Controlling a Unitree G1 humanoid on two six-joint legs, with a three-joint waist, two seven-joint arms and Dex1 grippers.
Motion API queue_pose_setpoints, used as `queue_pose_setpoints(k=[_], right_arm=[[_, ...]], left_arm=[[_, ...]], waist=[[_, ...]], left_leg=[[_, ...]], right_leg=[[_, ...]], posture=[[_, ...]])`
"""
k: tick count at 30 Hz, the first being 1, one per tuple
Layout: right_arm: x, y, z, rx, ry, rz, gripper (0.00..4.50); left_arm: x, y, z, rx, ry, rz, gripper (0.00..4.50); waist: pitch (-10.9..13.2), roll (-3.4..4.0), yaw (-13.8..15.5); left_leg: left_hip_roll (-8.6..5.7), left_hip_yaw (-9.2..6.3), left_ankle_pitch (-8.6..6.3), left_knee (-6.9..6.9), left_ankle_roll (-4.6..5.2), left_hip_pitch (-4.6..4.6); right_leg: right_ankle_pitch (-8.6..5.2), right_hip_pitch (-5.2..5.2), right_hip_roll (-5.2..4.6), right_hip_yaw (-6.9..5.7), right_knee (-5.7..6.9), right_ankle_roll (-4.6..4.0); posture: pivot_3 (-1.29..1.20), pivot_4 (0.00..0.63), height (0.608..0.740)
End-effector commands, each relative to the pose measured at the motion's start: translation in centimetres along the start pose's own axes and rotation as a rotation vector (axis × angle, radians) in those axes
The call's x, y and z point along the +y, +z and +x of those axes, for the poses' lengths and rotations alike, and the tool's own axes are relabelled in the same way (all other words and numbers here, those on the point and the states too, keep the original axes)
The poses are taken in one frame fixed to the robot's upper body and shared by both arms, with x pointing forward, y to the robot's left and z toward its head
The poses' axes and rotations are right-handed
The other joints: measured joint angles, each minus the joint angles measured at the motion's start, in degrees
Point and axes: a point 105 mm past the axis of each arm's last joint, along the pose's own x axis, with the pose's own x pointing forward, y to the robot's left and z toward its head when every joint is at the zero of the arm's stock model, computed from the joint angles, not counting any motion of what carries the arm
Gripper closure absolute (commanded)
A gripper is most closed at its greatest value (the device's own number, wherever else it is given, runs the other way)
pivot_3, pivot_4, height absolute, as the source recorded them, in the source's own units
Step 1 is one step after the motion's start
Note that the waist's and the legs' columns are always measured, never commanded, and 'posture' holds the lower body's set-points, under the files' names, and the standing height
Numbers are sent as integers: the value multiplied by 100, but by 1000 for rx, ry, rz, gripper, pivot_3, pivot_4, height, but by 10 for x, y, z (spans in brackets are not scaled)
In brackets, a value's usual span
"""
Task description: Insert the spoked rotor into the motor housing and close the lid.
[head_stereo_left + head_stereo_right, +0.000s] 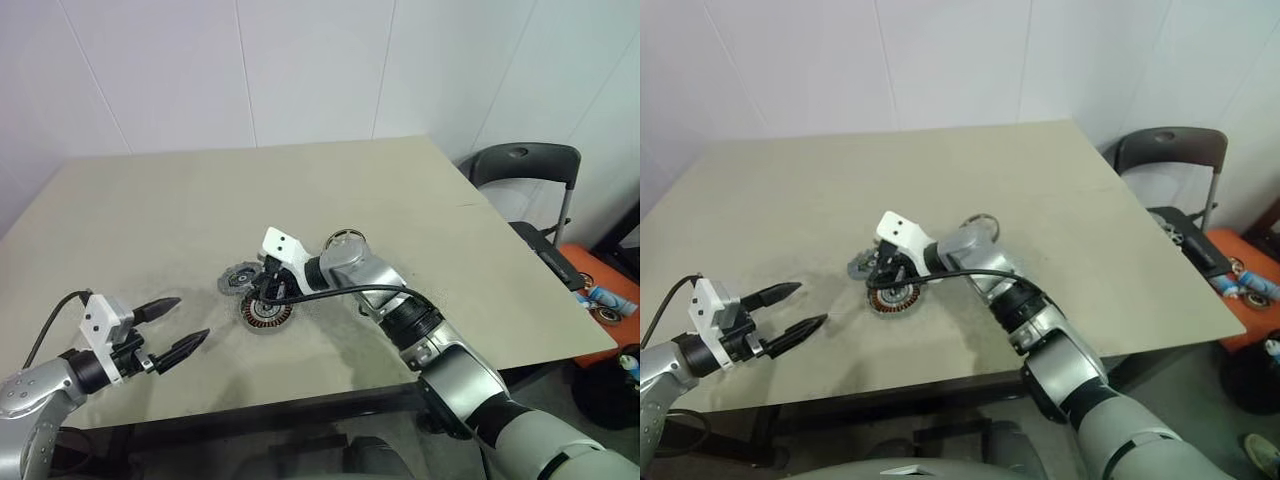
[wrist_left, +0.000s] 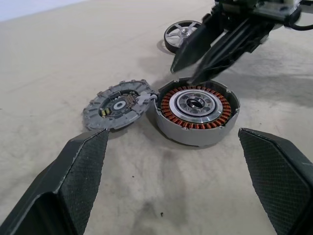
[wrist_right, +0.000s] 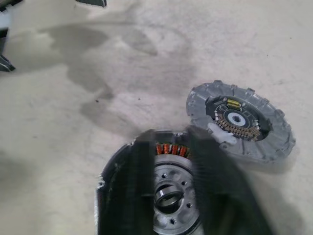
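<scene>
Nearest you: the left gripper (image 1: 180, 343), its fingers (image 2: 78, 181) standing spread wide with nothing between them, hovering over the bench (image 1: 150, 210) short of the parts.

Item, the right gripper (image 2: 203, 58): you are holding it just above the motor housing (image 2: 198, 111), fingers drawn nearly together and, as far as I can tell, pinching nothing.

Item, the motor housing: sitting open on the bench, copper windings showing around a silver centre piece; no wheel is sitting in it.

Item, the lid (image 2: 117, 104): lying flat just beside the housing, its edge touching or nearly touching the rim.

Item, the spoked rotor (image 2: 180, 35): lying on the bench beyond the housing, behind your right arm.

Progress, by my reckoning: nothing is finished. You are still needing to fetch the rotor, seat it, then fit the lid.
</scene>
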Motion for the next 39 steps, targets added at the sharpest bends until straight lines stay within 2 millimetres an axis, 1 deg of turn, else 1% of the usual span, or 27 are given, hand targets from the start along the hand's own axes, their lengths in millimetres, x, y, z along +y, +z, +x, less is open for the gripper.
queue_pose_setpoints(k=[1, 5, 9, 12, 16, 21, 23, 28, 31, 33, 35, 39], right_arm=[[-4, 7, 3, 12, -20, -70, 4457], [-6, -6, 5, 68, -27, -89, 4457], [-9, -22, 0, 123, -33, -82, 4457], [-11, -23, -8, 121, -34, -68, 4457], [-8, -26, -16, 119, -19, -56, 4457], [-6, -30, -17, 121, -18, -35, 4457], [-6, -25, -17, 97, -20, -30, 4457], [-3, -1, -16, -15, -2, 5, 4457], [-3, 5, -16, -49, -3, 17, 4457], [-3, 6, -16, -54, -1, 24, 4457], [1, -2, -14, -31, 18, 32, 4457], [6, -42, -8, 76, 34, 72, 4457]], left_arm=[[5, 10, -4, -19, 14, 31, 0], [3, 10, -3, -21, 15, 35, 0], [2, 10, -1, -23, 14, 34, 0], [1, 11, -1, -24, 14, 35, 0], [1, 12, 0, -25, 12, 37, 0], [1, 12, 1, -26, 6, 36, 0], [0, 13, 2, -26, 4, 36, 0], [1, 13, 0, -21, 5, 33, 0], [1, 13, -1, -20, 7, 31, 0], [1, 13, -1, -20, 8, 30, 0], [1, 13, -1, -20, 9, 30, 0], [0, 12, -2, -21, 12, 28, 0]], waist=[[-1, -1, 1], [0, 0, 3], [0, 0, 2], [0, -1, 7], [-1, -1, 11], [0, 0, 0], [0, -1, 3], [0, 0, 3], [-1, -1, 6], [0, 0, 5], [0, 0, 6], [-1, -2, 8]], left_leg=[[0, 0, 0, 0, 0, 0], [-1, 0, 0, 0, 0, -1], [-1, 0, 0, 0, 0, -1], [0, 0, 0, 0, 0, 1], [-1, -2, 0, 0, 0, -1], [1, -2, 0, -1, 0, 1], [1, -2, 0, 0, 0, 2], [0, -2, 0, -1, 0, -1], [0, -2, 0, -2, 0, -2], [0, -1, 0, -1, 0, -2], [0, -1, 0, -1, 0, -1], [0, -2, 0, -2, 0, -2]], right_leg=[[0, 0, 0, 0, 0, 0], [0, 0, -2, 0, 0, 0], [0, 0, -1, 0, 0, 0], [0, 1, -1, 0, 0, 0], [0, 2, -3, -1, -3, 0], [0, 1, 1, -1, -1, 0], [0, 1, 1, -1, 0, 0], [0, 0, 0, -1, -2, 0], [0, 0, 0, -1, -3, 0], [0, 0, -1, -1, -3, 0], [0, 0, -1, -1, -3, 0], [0, 1, -1, -1, -5, 0]], posture=[[0, 0, 740], [0, 0, 740], [0, 0, 740], [0, 0, 740], [0, 0, 740], [0, 0, 740], [0, 0, 740], [0, 0, 740], [0, 0, 740], [0, 0, 740], [0, 0, 740], [0, 0, 740]])
